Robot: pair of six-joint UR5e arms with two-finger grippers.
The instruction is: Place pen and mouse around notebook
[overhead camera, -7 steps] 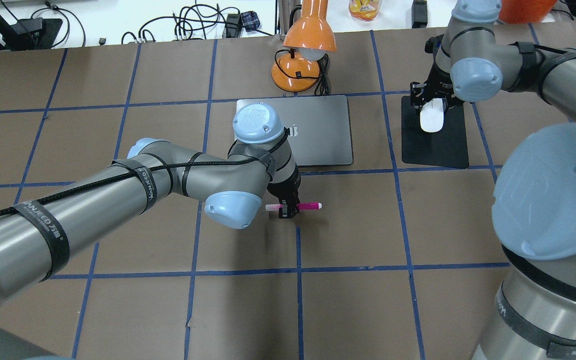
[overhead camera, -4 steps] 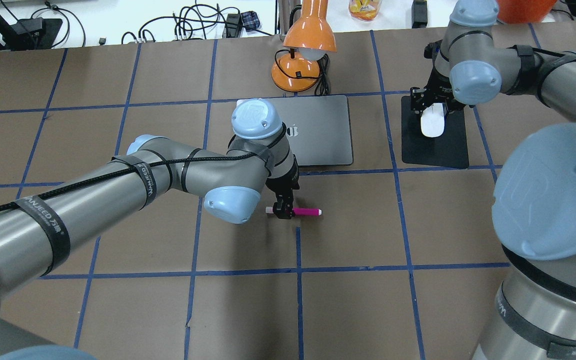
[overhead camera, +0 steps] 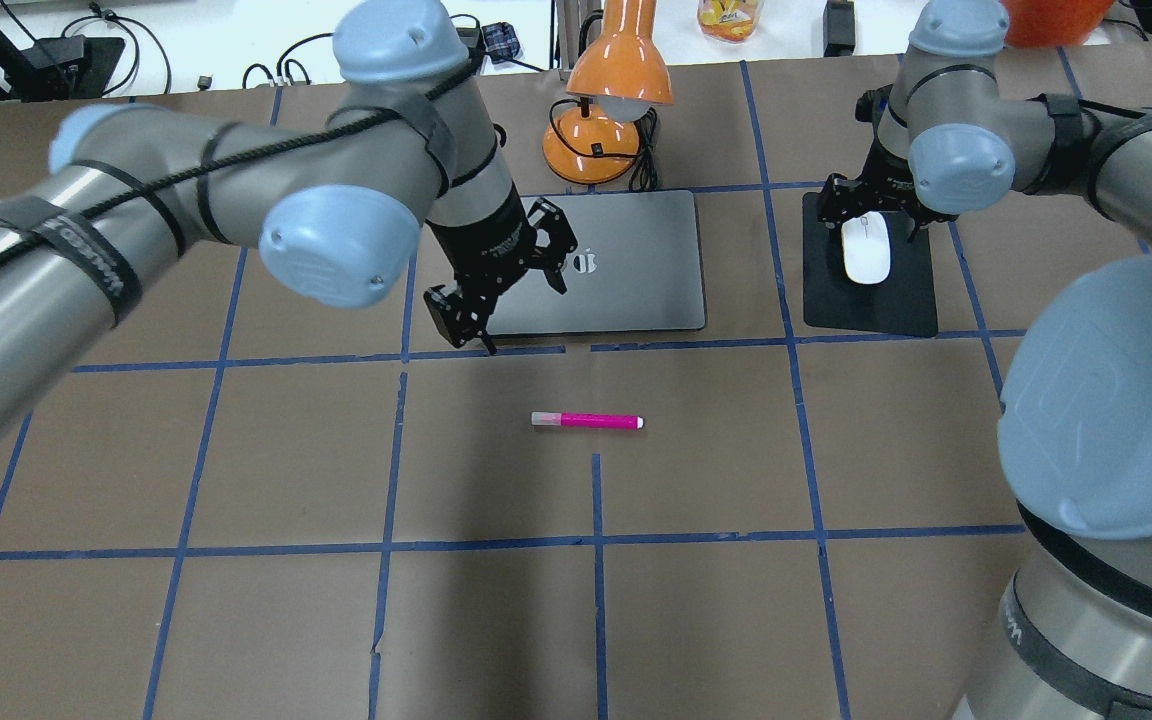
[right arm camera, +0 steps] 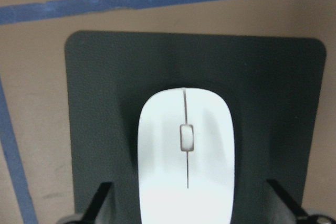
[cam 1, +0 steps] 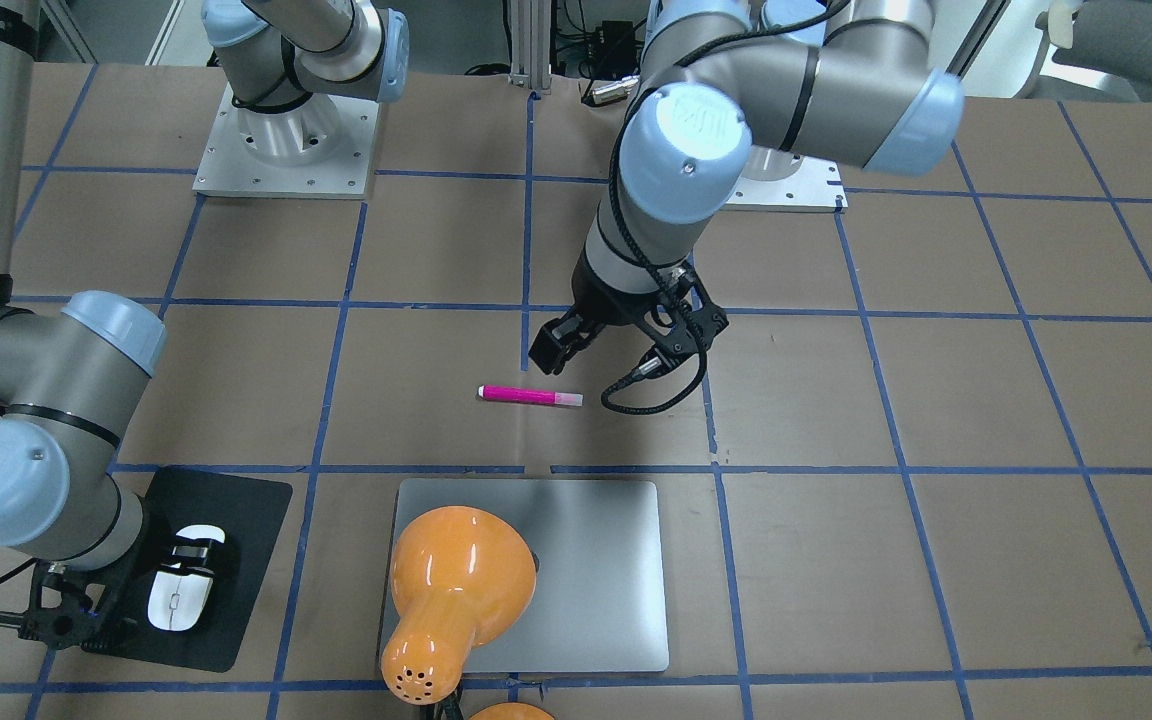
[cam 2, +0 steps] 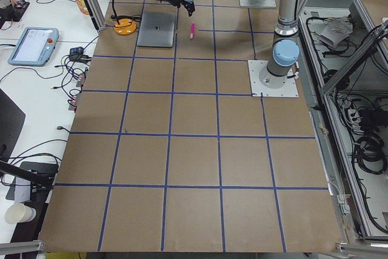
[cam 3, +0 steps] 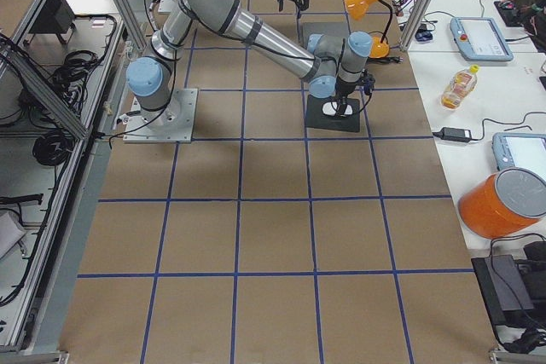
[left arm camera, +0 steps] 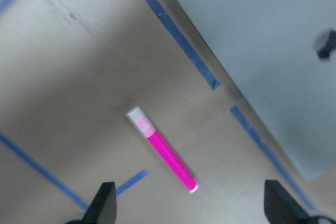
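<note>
Evidently found the short, slim magenta-pink pen [overhead camera: 587, 421] lying flat on the brown paper-covered surface [overhead camera: 236, 620], near the robot-side edge of the large flat silver-grey metal notebook [overhead camera: 636, 290] but not touching it. Saw the left hand [cam 1: 601, 358] up above the pen, spread wide and holding nothing. Judged the pen light, stiff and round, so apt to roll or spin if nudged from 1 side. Would take it across the middle of the magenta barrel, both fingers square to its length, and not on the pale cap, which may pull loose.

Found the small glossy white oval mouse [right arm camera: 185, 150] sitting on the thin matte black rectangular mat [right arm camera: 105, 77], on the notebook's right and apart from it. Saw the right hand [right arm camera: 189, 205] low over it, parted wide, 1 finger on either side of the mouse's rear, with gaps showing and no contact visible. Judged the mouse light but slick and curved, likely to squirt out of a high pinch. Would grip low across its 2 long flanks, gently, clear of the scroll wheel.
</note>
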